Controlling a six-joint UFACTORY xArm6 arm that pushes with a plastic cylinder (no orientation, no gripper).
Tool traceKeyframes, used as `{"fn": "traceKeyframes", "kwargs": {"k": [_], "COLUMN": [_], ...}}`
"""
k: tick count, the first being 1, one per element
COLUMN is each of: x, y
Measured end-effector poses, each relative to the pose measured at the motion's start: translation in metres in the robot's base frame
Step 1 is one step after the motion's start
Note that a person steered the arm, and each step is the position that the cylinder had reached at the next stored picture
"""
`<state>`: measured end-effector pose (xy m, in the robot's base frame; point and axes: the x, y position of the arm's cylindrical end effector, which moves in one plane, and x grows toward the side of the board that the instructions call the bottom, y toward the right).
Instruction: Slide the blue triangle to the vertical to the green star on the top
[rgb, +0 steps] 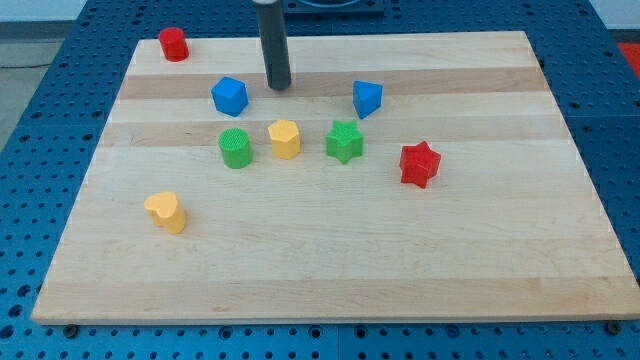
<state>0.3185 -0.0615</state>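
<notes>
The blue triangle (367, 98) sits above and slightly to the right of the green star (344, 141), a small gap apart. My tip (278, 86) touches the board between the blue cube (229, 96) and the blue triangle, nearer the cube, about ninety pixels left of the triangle. It touches no block.
A green cylinder (235, 148) and a yellow hexagonal block (284, 139) stand in a row left of the green star. A red star (420, 164) lies at the right, a yellow heart (166, 212) at lower left, a red cylinder (173, 44) at the top left corner.
</notes>
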Motion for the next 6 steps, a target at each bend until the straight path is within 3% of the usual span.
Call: {"fn": "traceKeyframes", "kwargs": {"k": [1, 2, 3, 4, 5, 6], "x": [0.043, 0.047, 0.022, -0.001, 0.002, 0.041], "y": [0.077, 0.152, 0.161, 0.124, 0.103, 0.116]}}
